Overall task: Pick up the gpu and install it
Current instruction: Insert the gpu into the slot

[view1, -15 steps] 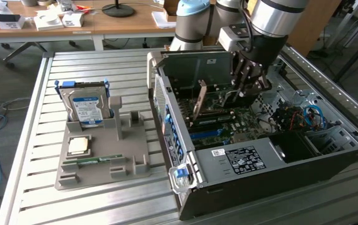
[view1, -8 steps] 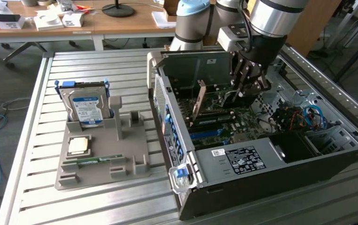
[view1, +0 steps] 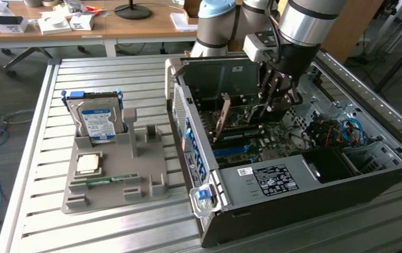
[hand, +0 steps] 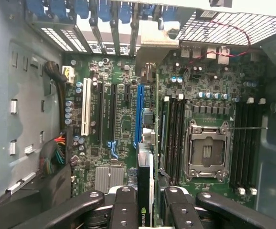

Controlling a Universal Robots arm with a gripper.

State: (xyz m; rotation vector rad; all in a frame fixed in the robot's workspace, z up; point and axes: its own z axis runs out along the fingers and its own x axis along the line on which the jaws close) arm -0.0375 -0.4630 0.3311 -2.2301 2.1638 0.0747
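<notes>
**gpu [hand: 145,186] in the case [view1: 292,221], seating unconfirmed**

Pickup done. We note the gripper [hand: 148,204] clamped on the gpu's edge, card upright over the motherboard [hand: 123,129], in line with the blue slot [hand: 139,114]. We cannot tell whether it is seated.

Black with a green logo on the gpu [hand: 144,202]; green on the motherboard [hand: 123,119], one blue slot [hand: 139,114], one white slot [hand: 86,107]; blue-white label on silver hard drive [view1: 97,121]; ribbed silver worktop [view1: 102,68].
</notes>
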